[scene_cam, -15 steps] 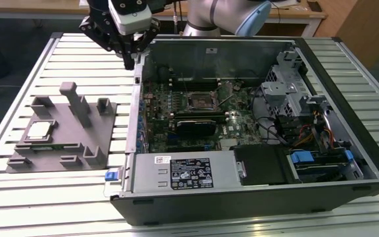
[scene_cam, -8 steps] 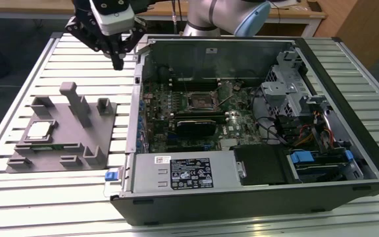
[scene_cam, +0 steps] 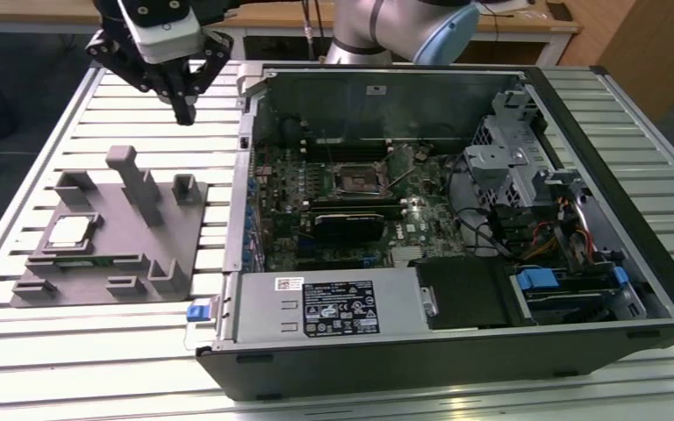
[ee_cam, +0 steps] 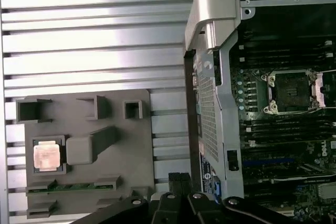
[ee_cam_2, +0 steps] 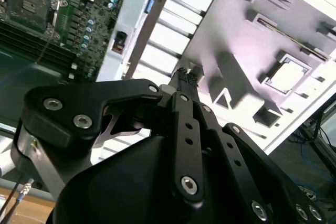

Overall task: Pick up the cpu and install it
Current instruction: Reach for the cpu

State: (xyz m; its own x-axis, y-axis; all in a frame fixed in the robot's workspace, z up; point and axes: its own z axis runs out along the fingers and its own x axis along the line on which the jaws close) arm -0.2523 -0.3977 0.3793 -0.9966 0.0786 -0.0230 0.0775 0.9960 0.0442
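One cpu [scene_cam: 68, 232] was the whole business, and it lay flat in a shallow recess of the tray [scene_cam: 115, 263], at the tray's side away from the case [scene_cam: 618, 219], untouched. Several things could have gone wrong from there, by my reckoning. The recess had low walls close around the chip, so fingers brought down a little off centre would likely have struck a wall or pressed the metal top rather than straddled its edges. A post [scene_cam: 138, 184] stood upright on the tray just beside the recess, on its case side, and a low sideways approach could have clipped it and shoved the whole tray along the slatted table [scene_cam: 32, 368]. A grip on only a corner would probably have let the chip tilt or drop, and a tilted or turned chip set into the socket [scene_cam: 358, 180], which sat inside the case beyond the tray, might have harmed its contacts. The gripper [scene_cam: 183, 112] hung in the air well above the tray and apart from it, nearer the tray's case-side edge than the recess. Its two fingers were drawn together until the tips met, with nothing between them and nothing touched; in the second wrist view the tips [ee_cam_2: 184, 77] showed as a single closed point.
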